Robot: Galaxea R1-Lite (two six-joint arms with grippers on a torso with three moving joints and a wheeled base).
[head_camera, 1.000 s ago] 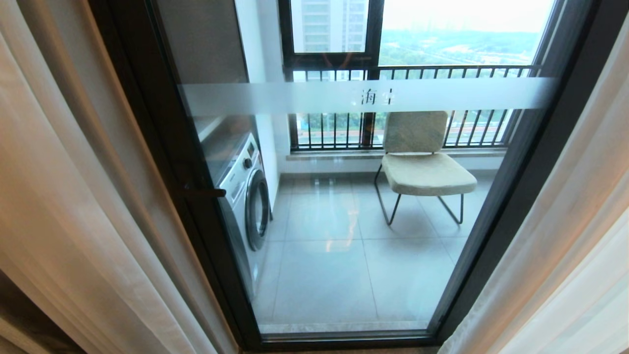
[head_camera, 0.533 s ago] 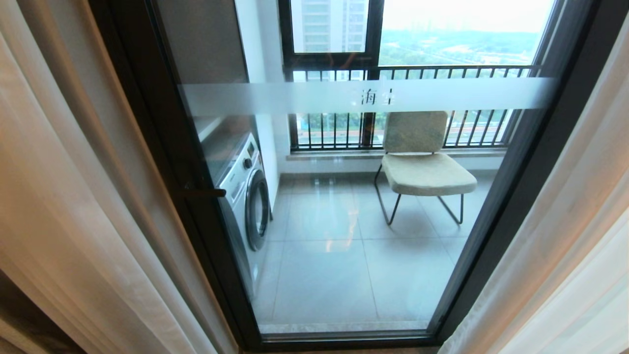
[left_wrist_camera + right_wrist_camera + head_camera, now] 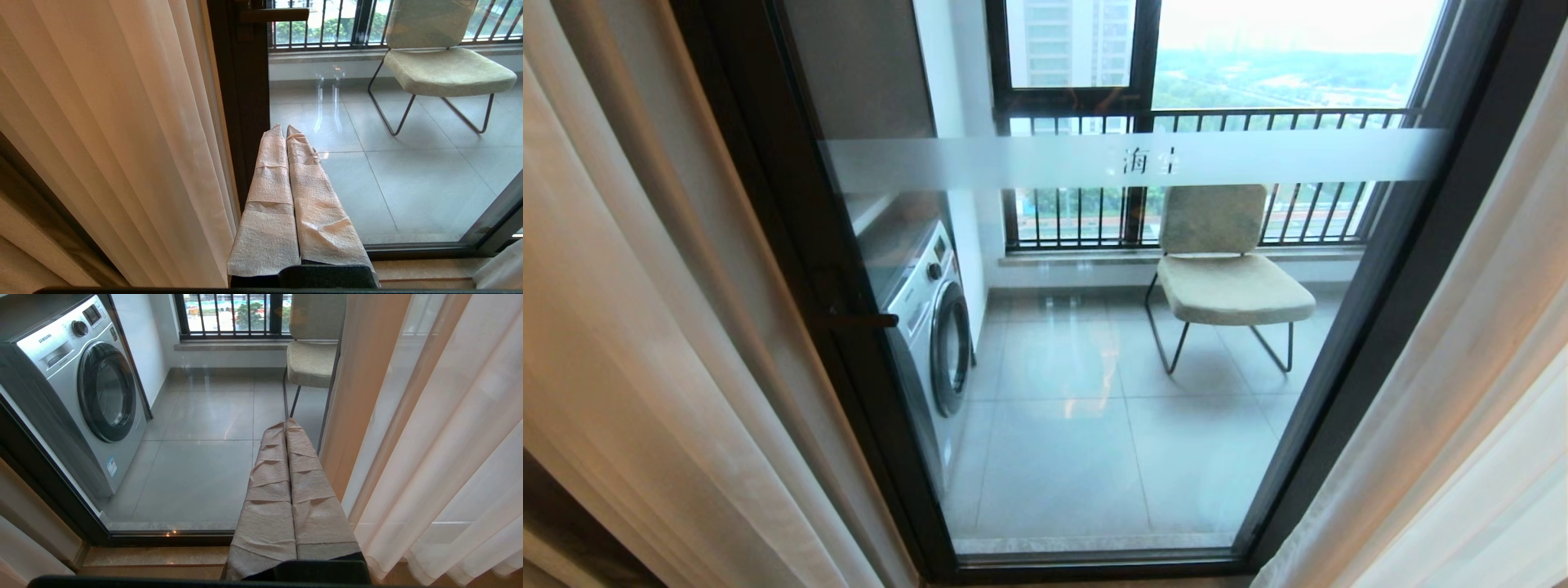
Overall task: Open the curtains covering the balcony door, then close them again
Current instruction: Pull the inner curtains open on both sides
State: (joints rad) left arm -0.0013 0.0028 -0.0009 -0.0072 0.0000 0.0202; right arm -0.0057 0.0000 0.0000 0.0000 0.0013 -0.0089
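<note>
Curtains (image 3: 645,343) drawn apart, bunched at both sides of balcony door (image 3: 1388,269); glass between them uncovered, frosted band (image 3: 1013,162) across it. Sheer folds hang at left edge and right edge (image 3: 1462,425). Behind glass: washing machine (image 3: 931,327) at left, beige chair (image 3: 1225,278) near barred window (image 3: 1094,216), grey tile floor (image 3: 1078,441). Left tool (image 3: 285,131), fingers pressed together, empty, just beside left curtain and door frame. Right tool (image 3: 285,425) likewise closed, empty, next to right curtain.
</note>
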